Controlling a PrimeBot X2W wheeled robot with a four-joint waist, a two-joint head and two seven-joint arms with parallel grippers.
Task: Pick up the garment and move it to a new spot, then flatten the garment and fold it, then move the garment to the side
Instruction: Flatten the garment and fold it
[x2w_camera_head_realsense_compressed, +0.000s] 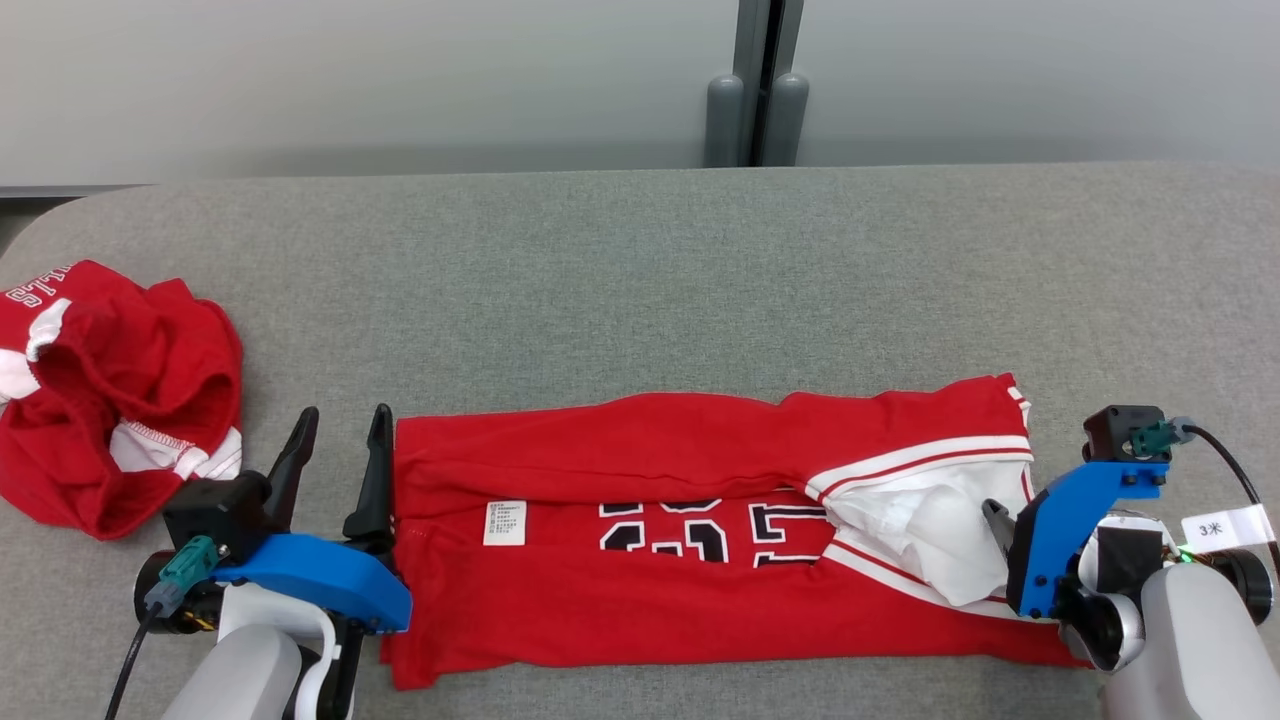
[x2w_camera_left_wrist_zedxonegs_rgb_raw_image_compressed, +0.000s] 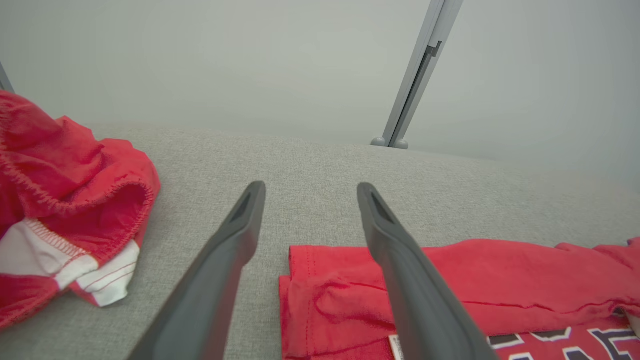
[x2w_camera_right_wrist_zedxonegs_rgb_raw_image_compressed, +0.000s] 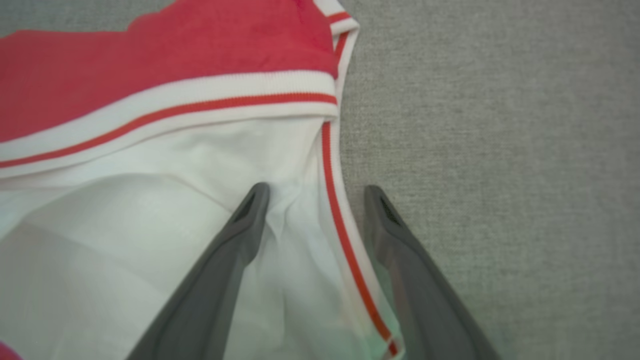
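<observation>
The left gripper (x2w_camera_head_realsense_compressed: 345, 415) has its fingers spread apart, with bare grey table covering (x2w_camera_head_realsense_compressed: 640, 270) between them. One finger lies along the hem edge of the folded red garment (x2w_camera_head_realsense_compressed: 700, 600), which stretches flat from that finger toward the right gripper (x2w_camera_right_wrist_zedxonegs_rgb_raw_image_compressed: 316, 194). On the left gripper's other side, apart from it, sits a crumpled red-and-white cloth heap (x2w_camera_head_realsense_compressed: 110, 400). The right gripper is spread too, closed on nothing, and straddles the garment's white, red-striped trim. One finger is over the white lining, the other over bare covering. Beyond the table's far edge stands a grey post (x2w_camera_head_realsense_compressed: 755, 110).
</observation>
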